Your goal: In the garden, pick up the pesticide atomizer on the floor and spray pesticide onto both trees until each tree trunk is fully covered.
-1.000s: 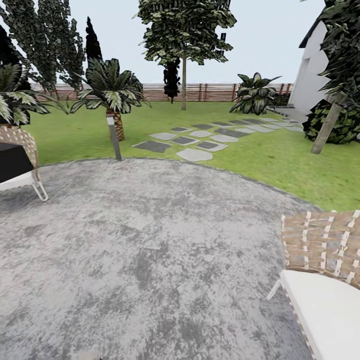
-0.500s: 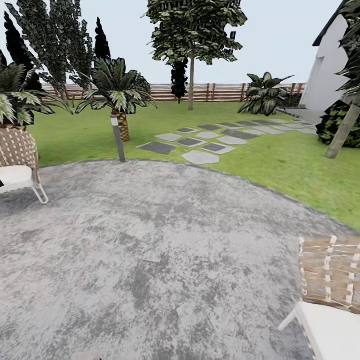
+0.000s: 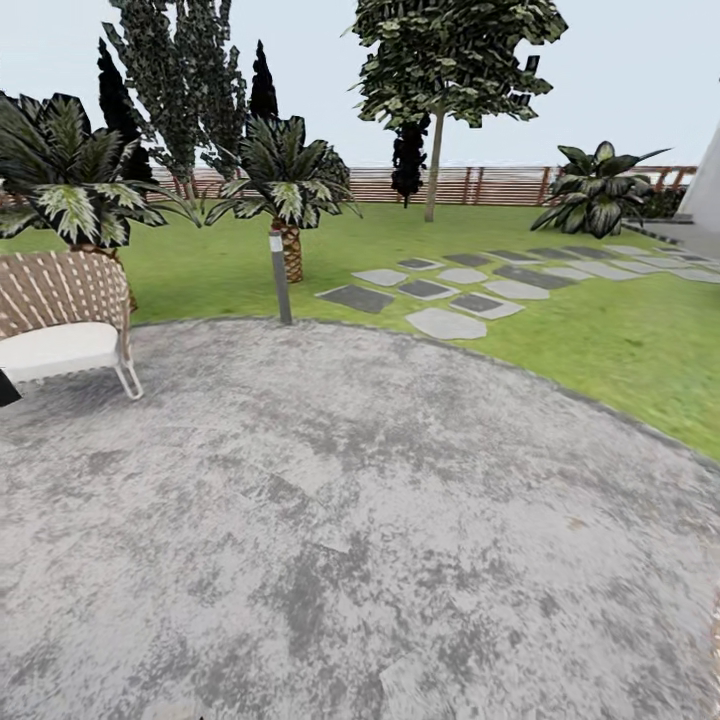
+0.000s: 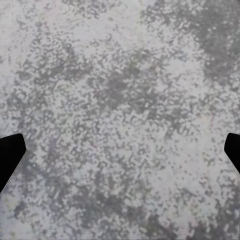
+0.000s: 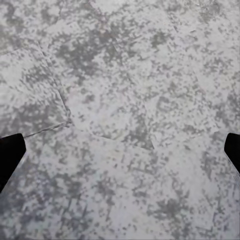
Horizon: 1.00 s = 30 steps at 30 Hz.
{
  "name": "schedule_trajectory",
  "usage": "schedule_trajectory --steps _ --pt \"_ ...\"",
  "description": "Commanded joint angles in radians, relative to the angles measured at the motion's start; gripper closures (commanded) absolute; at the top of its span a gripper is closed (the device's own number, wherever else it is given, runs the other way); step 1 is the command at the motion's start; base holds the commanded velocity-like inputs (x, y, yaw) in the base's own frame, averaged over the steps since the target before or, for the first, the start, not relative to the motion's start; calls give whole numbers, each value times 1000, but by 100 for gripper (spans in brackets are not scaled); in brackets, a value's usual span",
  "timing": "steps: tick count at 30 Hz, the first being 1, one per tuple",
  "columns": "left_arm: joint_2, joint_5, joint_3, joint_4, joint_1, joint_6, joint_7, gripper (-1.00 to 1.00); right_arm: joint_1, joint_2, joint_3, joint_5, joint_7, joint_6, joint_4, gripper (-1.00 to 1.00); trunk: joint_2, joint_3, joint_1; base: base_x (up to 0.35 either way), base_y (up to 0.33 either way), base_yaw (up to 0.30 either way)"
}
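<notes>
Pesticide atomizer: whereabouts cannot be told | probably light rigid plastic, best grasped at neck | left gripper (image 4: 120, 150) spread wide, right gripper (image 5: 120, 150) likewise, over mottled grey paving (image 3: 330, 520) | grey-brown straight tree trunk (image 3: 433, 180) right of centre.

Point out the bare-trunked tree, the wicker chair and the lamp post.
Tree trunk (image 3: 433, 180): head view, on the straight trunk below the crown.
Wicker chair (image 3: 62, 290): head view, on the woven backrest.
Lamp post (image 3: 281, 285): head view, on the grey shaft at the paving's edge.
</notes>
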Motion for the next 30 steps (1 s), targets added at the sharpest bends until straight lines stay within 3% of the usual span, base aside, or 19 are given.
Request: schedule_trajectory --steps 1,8,23,30 --pt "0 9 -2 1 -1 -3 0 -100 0 0 -2 0 0 -3 0 -100 0 -1 0 340 0 277" --pt "0 9 -2 1 -1 -3 0 -100 0 0 -1 0 0 -3 1 -100 0 -1 0 340 0 231" --pt "0 9 -2 1 -1 -3 0 -100 0 0 -1 0 0 -3 1 -100 0 -1 0 340 -90 15" --pt "0 9 -2 1 -1 -3 0 -100 0 0 -1 0 -3 -3 1 -100 0 5 0 340 -119 157"
